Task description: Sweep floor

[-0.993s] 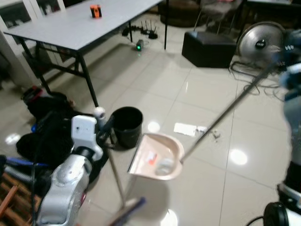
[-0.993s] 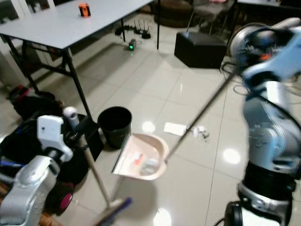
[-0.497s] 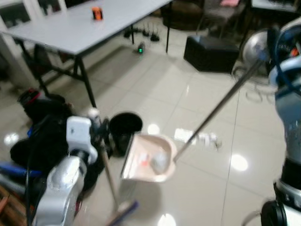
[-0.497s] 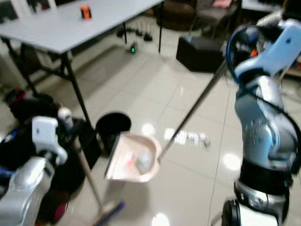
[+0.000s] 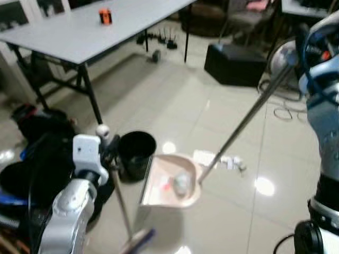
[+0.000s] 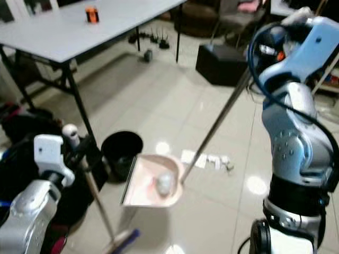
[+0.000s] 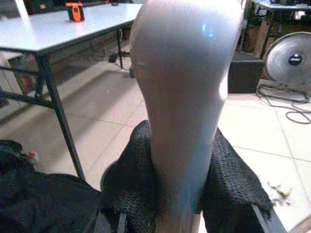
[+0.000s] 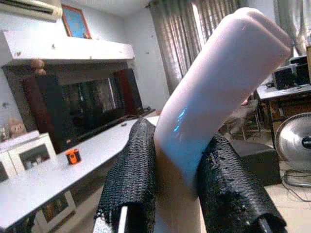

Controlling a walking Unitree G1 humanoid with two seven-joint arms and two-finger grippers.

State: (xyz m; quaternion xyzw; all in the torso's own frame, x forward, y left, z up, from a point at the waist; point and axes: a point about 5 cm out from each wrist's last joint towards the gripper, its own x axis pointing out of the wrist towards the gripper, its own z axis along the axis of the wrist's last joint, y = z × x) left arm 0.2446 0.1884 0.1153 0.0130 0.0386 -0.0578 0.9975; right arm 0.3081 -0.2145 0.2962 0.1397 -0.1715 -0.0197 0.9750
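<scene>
A pale pink dustpan (image 5: 172,180) hangs tilted just above the tiled floor (image 5: 175,100), right beside a black bin (image 5: 135,153). Inside the pan lie a crumpled grey-white wad (image 5: 181,182) and a small red scrap (image 5: 164,186). The bin's inside is too dark to show whether it holds anything. A long grey pole (image 5: 249,119) runs from the pan's back edge up to the right gripper (image 8: 180,194), whose two black fingers (image 8: 133,179) are clamped on the pole's pale pink grip (image 8: 218,97), high on the right side of the scene.

The left gripper (image 7: 182,194) is closed around the pale handle (image 7: 184,97) of a broom (image 6: 98,203). The broom's stick slants down to a blurred head with a blue edge (image 6: 124,239) on the floor, in front of the dustpan.

On the floor just beyond the pan lie a flat white sheet of paper (image 5: 204,157) and a few small white and grey bits (image 5: 235,163). Black bags (image 5: 37,153) are heaped to the left of the bin. A grey table (image 5: 79,29) stands behind them with a small orange object (image 5: 105,16) on top. Farther back are a black box (image 5: 235,55) and a floor fan (image 7: 295,60) with its cable (image 5: 288,108) looped over the tiles.
</scene>
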